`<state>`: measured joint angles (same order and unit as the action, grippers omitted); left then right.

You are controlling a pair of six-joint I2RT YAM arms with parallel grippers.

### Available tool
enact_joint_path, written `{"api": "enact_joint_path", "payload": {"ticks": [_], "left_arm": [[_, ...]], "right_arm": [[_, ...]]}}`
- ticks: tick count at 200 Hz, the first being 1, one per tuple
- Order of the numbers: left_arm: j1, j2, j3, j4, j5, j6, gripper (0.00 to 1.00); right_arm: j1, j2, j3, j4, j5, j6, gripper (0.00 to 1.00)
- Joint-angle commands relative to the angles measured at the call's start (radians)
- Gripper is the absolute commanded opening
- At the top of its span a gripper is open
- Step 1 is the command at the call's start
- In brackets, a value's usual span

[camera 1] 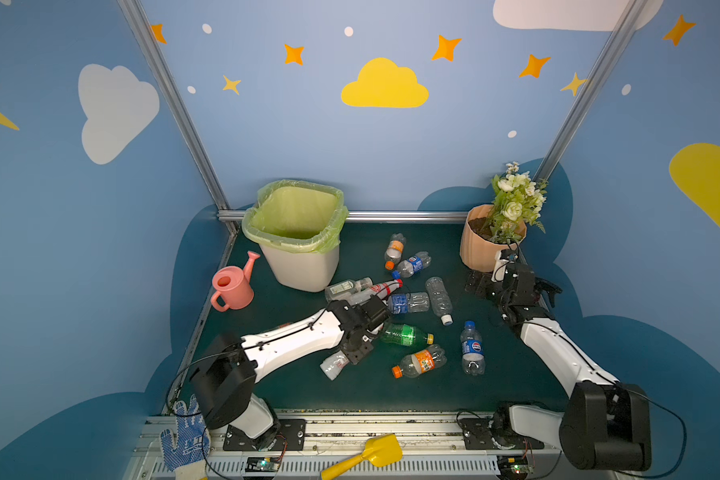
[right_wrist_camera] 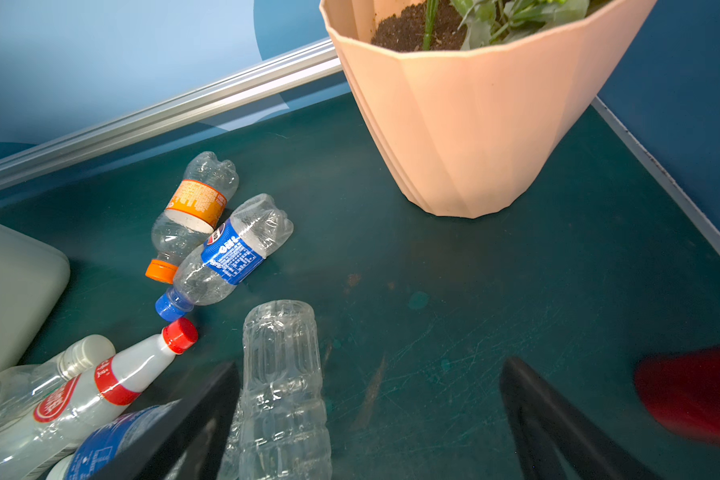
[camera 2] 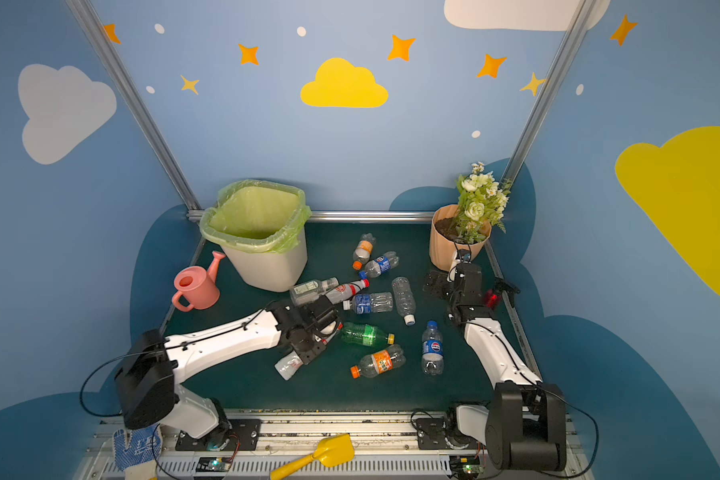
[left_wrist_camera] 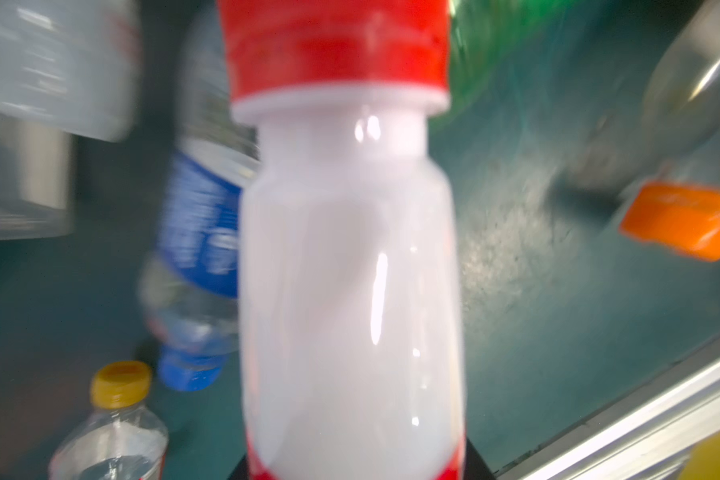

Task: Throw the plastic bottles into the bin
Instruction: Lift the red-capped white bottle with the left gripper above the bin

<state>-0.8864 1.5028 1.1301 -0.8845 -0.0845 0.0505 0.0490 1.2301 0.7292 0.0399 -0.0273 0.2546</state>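
Bin [camera 1: 304, 266]: white, green bag folded over the rim, upright at back left of the mat [camera 1: 371, 395], behind the bottle pile.
Left gripper [camera 1: 364, 336]: clamped across the white bottle [left_wrist_camera: 350, 270] near mat centre; in both top views the bottle's base sticks out toward the front edge.
White bottle: red cap, red band low on the body; writing too blurred to read.
Right gripper [right_wrist_camera: 371, 365]: fingers spread wide over bare mat, right side, near the flowerpot [right_wrist_camera: 474, 124].
Front Pepsi [camera 1: 472, 347]: lying, blue cap, blue label with Pepsi globe, right of centre.
Back Pepsi [right_wrist_camera: 233, 249]: blue cap, blue label with Pepsi globe, white characters and fine print; touching the back orange bottle [right_wrist_camera: 192, 208].
Back orange bottle: orange cap, orange label, print too small to read.
Front orange bottle [camera 1: 420, 362]: lying, orange cap, orange label, unreadable.
Green bottle [camera 1: 404, 334]: lying, yellow cap, just beside left gripper; label unreadable.
Red-label bottle [right_wrist_camera: 92, 386]: milky, red cap, red oval with white writing, not legible; lying against a white-capped bottle [right_wrist_camera: 26, 382].
Blue-label bottle [camera 1: 406, 302]: lying just behind left gripper; print illegible.
Ribbed bottle [right_wrist_camera: 283, 386]: clear, lying just beside one finger of the right gripper.
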Motion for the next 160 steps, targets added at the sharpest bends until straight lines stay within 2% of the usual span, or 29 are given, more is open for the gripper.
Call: {"api": "enact_joint_path", "payload": {"ticks": [1,27,73,90,110,138,160], "left_arm": [[0.055,-0.115,0.051,0.013,0.023,-0.015,0.45],[0.103,-0.231,0.112,0.052,-0.016,-0.010,0.41],[0.167,-0.347,0.317,0.169,-0.163,0.118,0.42],[0.169,-0.385,0.363,0.299,-0.258,0.193,0.42],[0.169,-0.448,0.345,0.557,-0.309,0.287,0.42],[0.190,-0.483,0.290,0.898,-0.287,0.417,0.42],[0.280,-0.415,0.345,0.939,-0.230,0.395,0.43]], "right_arm": [[-0.001,0.008,0.026,-0.007,-0.014,0.008,0.97],[-0.001,0.015,0.026,-0.002,-0.029,0.009,0.97],[0.000,0.031,0.043,0.002,-0.048,0.028,0.97],[0.000,0.030,0.047,0.003,-0.049,0.031,0.97],[0.000,0.025,0.047,-0.002,-0.049,0.031,0.97],[0.001,0.005,0.043,-0.014,-0.042,0.027,0.97],[0.000,-0.016,0.038,-0.025,-0.037,0.023,0.97]]}}
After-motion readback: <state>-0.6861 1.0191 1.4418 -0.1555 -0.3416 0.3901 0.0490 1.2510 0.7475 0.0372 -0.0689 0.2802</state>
